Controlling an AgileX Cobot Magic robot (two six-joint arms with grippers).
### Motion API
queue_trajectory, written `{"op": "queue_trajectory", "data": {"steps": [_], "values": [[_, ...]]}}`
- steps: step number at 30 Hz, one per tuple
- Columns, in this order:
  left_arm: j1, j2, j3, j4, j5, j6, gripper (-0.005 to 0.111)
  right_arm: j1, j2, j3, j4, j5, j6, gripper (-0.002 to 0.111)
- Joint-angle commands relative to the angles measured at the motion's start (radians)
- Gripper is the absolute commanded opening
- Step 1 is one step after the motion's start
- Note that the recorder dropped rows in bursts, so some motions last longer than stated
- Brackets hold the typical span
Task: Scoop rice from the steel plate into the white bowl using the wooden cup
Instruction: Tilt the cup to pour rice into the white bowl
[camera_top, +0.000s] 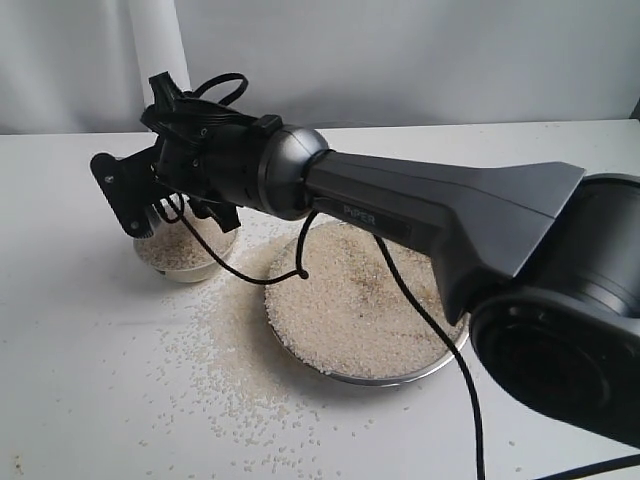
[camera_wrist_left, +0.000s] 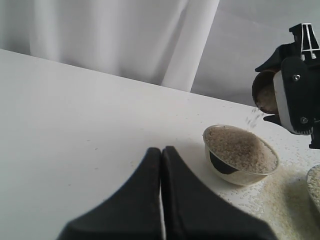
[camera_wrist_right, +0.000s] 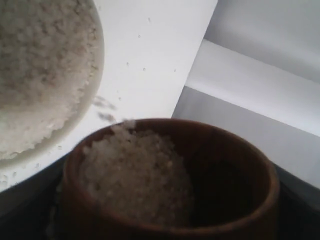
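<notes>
- The left wrist view is showing what the exterior view is hiding. The small reddish-brown wooden cup (camera_wrist_left: 264, 92) is lying tipped on its side in the right gripper (camera_wrist_left: 292, 95), above the edge of the small cream-white ceramic bowl (camera_wrist_left: 235, 172). A few grains (camera_wrist_left: 252, 117) are falling from its lip.
- The right gripper's fingers are clasping the cup's sides, and the right wrist view is looking straight into the cup's mouth.
- The left gripper (camera_wrist_left: 161, 200) is hovering over the bare white tabletop (camera_wrist_left: 75, 125), well apart from the bowl. Its two fingers are pressing together with nothing between them.
- In the exterior view the black right arm (camera_top: 430, 205) is reaching across to the left, covering the cup and part of the bowl. It is also cutting off the far rim of the wide, shiny round steel plate (camera_top: 400, 378).
- In the left wrist view only a sliver of the plate is showing at the frame edge.
- The bowl is holding pale beige-white uncooked rice (camera_wrist_left: 240, 150) nearly to its rim.
- The cup is holding a heap of rice on its lower side, leaving the rest of its dark inside bare.
- The plate is carrying a broad flat layer of rice, and loose grains are lying scattered on the table around both dishes.
</notes>
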Motion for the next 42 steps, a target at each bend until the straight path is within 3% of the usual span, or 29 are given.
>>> {"op": "queue_trajectory", "data": {"steps": [1,9,42], "values": [[-0.005,0.001,0.002,-0.004,-0.007,-0.004,0.0,0.004,-0.006,-0.01,0.015,0.015,-0.047,0.0],[-0.005,0.001,0.002,-0.004,-0.007,-0.004,0.0,0.004,-0.006,-0.01,0.017,0.068,-0.148,0.0],[-0.005,0.001,0.002,-0.004,-0.007,-0.004,0.0,0.004,0.045,-0.015,-0.017,0.046,-0.151,0.0]]}}
